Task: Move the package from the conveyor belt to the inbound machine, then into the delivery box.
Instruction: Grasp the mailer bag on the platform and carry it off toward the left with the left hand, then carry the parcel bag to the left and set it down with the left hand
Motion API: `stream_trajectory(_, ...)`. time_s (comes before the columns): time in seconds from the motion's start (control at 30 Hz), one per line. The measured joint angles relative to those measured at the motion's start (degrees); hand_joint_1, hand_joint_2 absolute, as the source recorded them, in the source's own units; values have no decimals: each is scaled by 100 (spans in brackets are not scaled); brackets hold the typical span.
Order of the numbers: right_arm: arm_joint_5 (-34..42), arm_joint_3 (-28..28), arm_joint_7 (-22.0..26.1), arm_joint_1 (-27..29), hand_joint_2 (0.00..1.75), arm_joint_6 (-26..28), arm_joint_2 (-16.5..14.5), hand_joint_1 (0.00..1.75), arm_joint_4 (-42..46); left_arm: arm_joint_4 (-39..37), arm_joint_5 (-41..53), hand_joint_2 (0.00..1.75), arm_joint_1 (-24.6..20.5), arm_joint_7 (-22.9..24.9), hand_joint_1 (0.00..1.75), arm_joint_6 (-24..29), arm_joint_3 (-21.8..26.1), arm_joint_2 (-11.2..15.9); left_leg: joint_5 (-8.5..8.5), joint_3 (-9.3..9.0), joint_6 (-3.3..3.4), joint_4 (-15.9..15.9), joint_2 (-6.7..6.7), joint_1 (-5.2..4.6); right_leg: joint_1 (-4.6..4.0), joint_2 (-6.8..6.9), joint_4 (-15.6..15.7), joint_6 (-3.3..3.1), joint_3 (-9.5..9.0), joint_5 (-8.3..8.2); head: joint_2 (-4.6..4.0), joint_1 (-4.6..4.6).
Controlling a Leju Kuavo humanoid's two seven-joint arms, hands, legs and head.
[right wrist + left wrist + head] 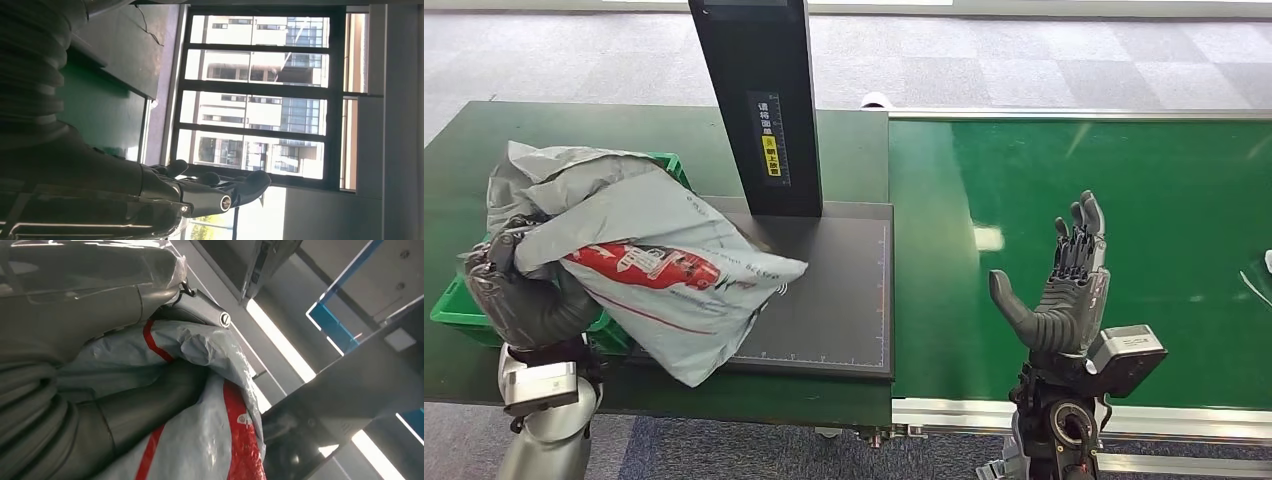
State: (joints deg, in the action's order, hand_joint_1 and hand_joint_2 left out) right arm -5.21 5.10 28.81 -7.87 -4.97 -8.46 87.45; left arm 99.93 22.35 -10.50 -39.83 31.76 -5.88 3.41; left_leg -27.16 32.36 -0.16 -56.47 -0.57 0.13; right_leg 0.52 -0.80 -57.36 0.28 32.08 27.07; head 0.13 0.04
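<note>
Left hand [524, 300] fingers clamped on package [659, 265], long axis slanting over inbound machine [834, 300] plate; delivery box [454, 310] directly beneath. Right hand [1064, 290] spread, empty, above conveyor belt [1164, 220].

Dark green table [844, 140] on the left, butted against a bright green conveyor belt [1124, 200] with a silver rail on the right. On the table: a black scanner pad [844, 300] with a ruler grid, a black post [759, 100] rising from its back edge, and a green crate [454, 310] at the table's left end. Small white glare patch on the belt near the seam.
</note>
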Motion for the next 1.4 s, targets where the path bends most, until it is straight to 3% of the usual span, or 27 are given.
stream_trajectory(0.33,57,120,2,19,175,41,1,0,-15,111,-567,175,-252,85,175,127,632,-163,2,0,1,-1,-1,-1,1,1,0,0,1,-2,0,-1)
stream_trajectory(0.47,50,146,-2,23,175,59,-3,0,-15,-92,-159,175,-525,655,175,224,910,-218,3,0,1,-1,-6,0,1,7,0,0,3,-2,0,0)
stream_trajectory(0.6,1,181,-22,34,175,50,-7,0,-15,-1205,536,175,-1293,1695,175,36,1233,-65,14,0,-6,0,-7,1,-2,12,-1,-9,1,-9,0,1)
stream_trajectory(0.8,-19,251,-75,41,175,-41,-8,0,-19,-3774,1612,175,-2776,2348,175,146,1662,506,27,2,-17,0,9,10,-13,0,-7,-26,11,-27,1,-2)
stream_trajectory(0.97,-19,293,-142,39,175,-86,-10,0,-20,-5386,2396,175,-3650,2862,175,270,1701,860,27,9,-17,0,8,10,-12,1,-9,-26,14,-27,1,1)
stream_trajectory(1.13,-18,325,-150,39,175,-89,-10,0,-24,-6226,2448,175,-3951,2910,175,286,1723,1051,27,15,-17,0,9,9,-10,1,-9,-26,21,-26,0,1)
stream_trajectory(1.4,-8,329,-151,39,175,-89,-10,0,-35,-6675,2451,175,-4050,2909,175,306,1745,1136,27,17,-17,0,2,9,-11,3,-8,-26,21,-27,0,2)
